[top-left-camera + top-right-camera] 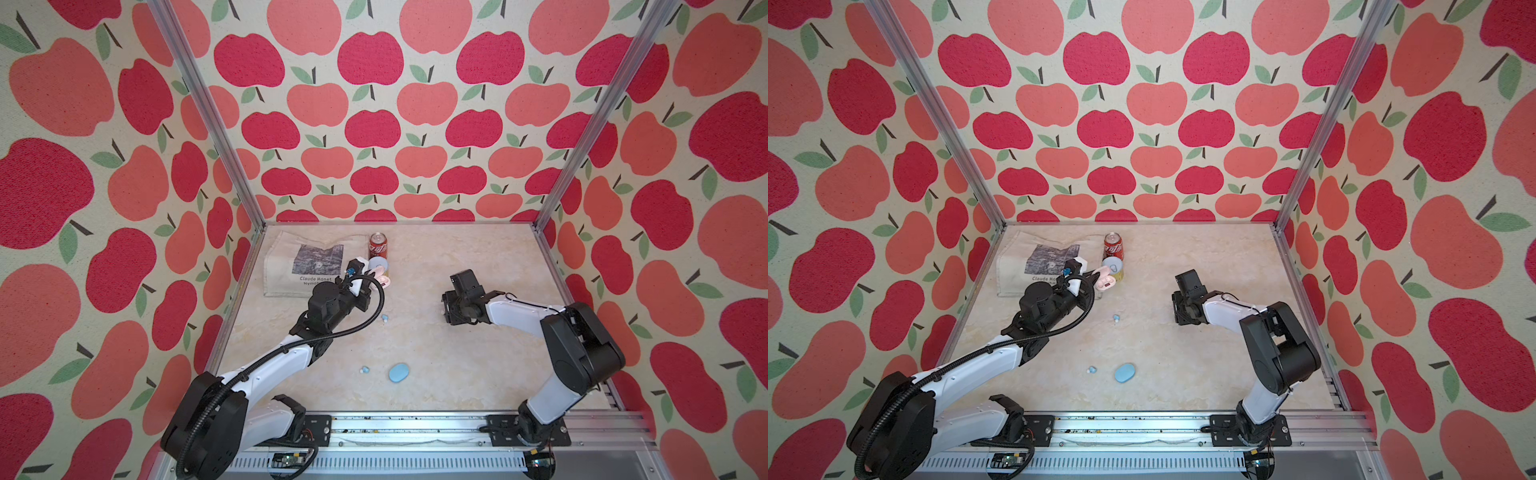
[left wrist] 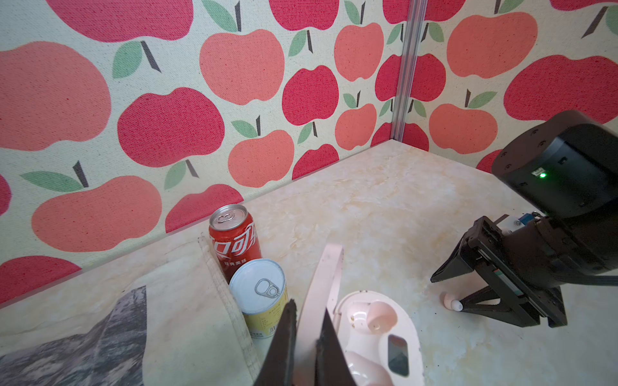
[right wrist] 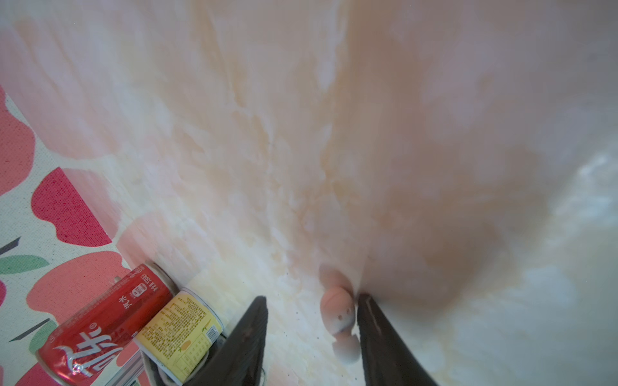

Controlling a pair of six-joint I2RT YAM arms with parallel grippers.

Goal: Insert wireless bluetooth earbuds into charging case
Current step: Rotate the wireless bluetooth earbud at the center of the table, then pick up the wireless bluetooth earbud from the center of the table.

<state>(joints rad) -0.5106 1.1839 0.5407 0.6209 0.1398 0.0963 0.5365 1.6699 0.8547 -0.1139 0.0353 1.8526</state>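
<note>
Well short of the open pink case (image 2: pixel 378 329): closed blue case (image 1: pixel 399 372), blue earbud (image 1: pixel 365 369) beside it, second blue earbud (image 1: pixel 385 318) further in, loose on the desk (image 1: pixel 457 374). At the case itself, left pincer (image 2: pixel 308 309) clamped on raised lid (image 2: pixel 329 267). Near it, right pincer (image 3: pixel 313 297) half open astride pink earbud (image 3: pixel 337 312). Likely light, hard, slick: pinch gently across the fat body. Beyond, red can (image 2: pixel 234 239), yellow can (image 2: pixel 261 294).

Back left on the table (image 1: pixel 457 374): tote bag (image 1: pixel 291 257), flat. Just right of it: soda can (image 1: pixel 378 245), tin can (image 1: pixel 378 266) directly in front. In front of tin can: open charging case (image 2: pixel 378 331), lid up between left gripper (image 2: pixel 308 309) jaws. Right of centre: earbud (image 3: pixel 337 314) between right gripper (image 3: pixel 312 299) jaws. Centre: lone earbud (image 1: pixel 385 318). Front: third earbud (image 1: pixel 365 369) just left of closed charging case (image 1: pixel 399 372).
</note>
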